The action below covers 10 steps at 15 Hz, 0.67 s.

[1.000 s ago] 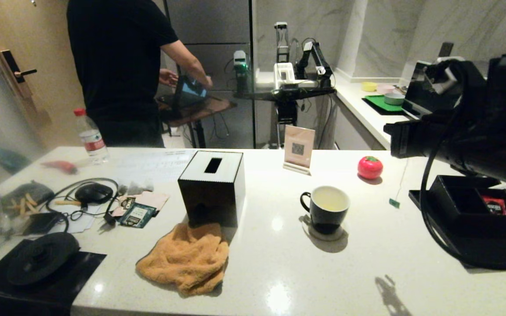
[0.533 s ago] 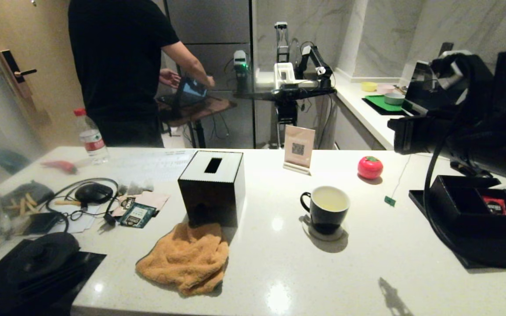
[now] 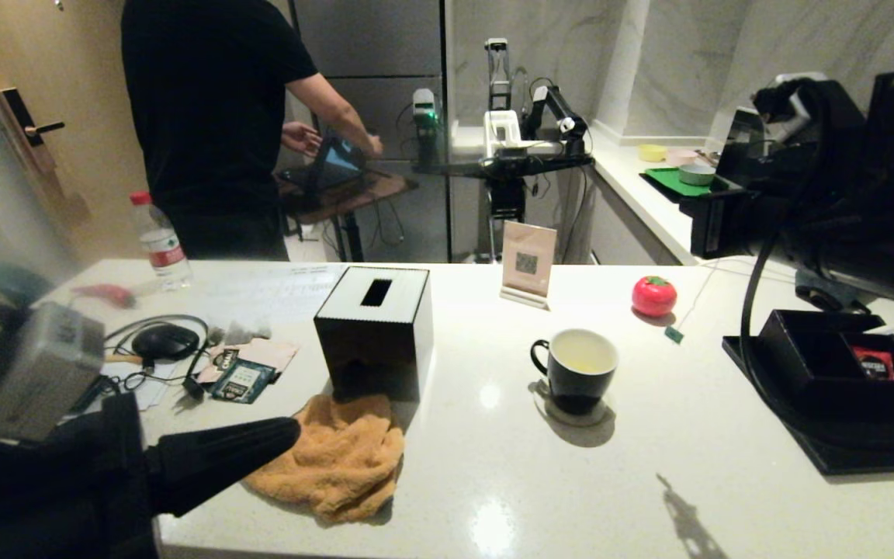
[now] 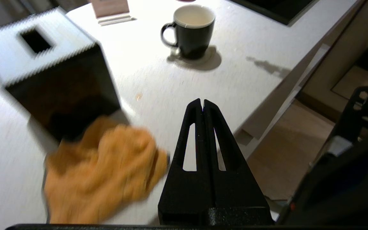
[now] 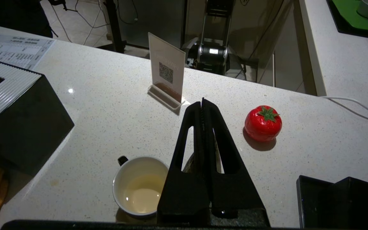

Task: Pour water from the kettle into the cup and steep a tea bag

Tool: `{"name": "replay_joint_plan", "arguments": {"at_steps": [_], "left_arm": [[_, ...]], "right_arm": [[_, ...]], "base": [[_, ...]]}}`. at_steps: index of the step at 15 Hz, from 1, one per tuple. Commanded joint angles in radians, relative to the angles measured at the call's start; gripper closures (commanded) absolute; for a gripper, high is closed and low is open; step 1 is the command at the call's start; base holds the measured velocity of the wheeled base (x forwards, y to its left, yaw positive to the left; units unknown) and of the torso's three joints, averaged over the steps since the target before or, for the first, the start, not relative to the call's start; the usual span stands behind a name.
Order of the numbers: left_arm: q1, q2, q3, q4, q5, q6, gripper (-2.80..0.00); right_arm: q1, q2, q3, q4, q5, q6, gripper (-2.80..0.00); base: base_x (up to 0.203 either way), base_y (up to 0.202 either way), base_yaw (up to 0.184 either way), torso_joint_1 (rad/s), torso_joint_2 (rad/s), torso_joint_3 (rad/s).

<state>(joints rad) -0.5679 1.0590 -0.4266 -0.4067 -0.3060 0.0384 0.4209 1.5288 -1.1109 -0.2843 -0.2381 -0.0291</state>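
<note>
The black cup (image 3: 575,365) stands on a coaster mid-counter, with pale yellow water (image 5: 142,195) low in its white inside. High to the cup's right, my right gripper (image 5: 202,101) is shut on the tea bag (image 5: 216,150), whose pale pouch peeks from under the fingers. Its thin string hangs down to a green tag (image 3: 673,335) just above the counter. My left gripper (image 3: 292,428) is shut and empty, pointing right over the orange towel (image 3: 330,458) at the front left; its closed tips (image 4: 202,101) aim toward the cup (image 4: 190,30). The kettle is out of view.
A black tissue box (image 3: 375,330) stands left of the cup. A QR sign (image 3: 528,264) and a red tomato-shaped object (image 3: 654,296) sit behind it. A black tray (image 3: 827,365) is at right, clutter and a bottle (image 3: 160,241) at left. A person (image 3: 214,116) stands beyond the counter.
My left arm has swung up into the head view from the lower left, fingers now over the towel. The right arm rose slightly, and the string's tag drifted left and up.
</note>
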Motion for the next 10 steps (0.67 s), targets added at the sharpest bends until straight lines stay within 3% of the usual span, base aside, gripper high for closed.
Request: {"name": "replay_joint_plan", "arguments": {"at_steps": [1,10], "left_arm": [[-0.021,0.155,-0.040,-0.053,0.000,0.000,0.00],[-0.064,0.570,-0.221,-0.420,0.011,-0.019,0.00]], "right_arm": [[0.008,0.021,-0.025,-0.003,-0.001,-0.003,0.00],[0.067,0.096,-0.110,-0.003,0.005,0.003,0.00]], "base": [[0.000,0.000,0.000,0.000,0.00,0.000],[0.000,0.000,0.000,0.000,0.00,0.000]]}}
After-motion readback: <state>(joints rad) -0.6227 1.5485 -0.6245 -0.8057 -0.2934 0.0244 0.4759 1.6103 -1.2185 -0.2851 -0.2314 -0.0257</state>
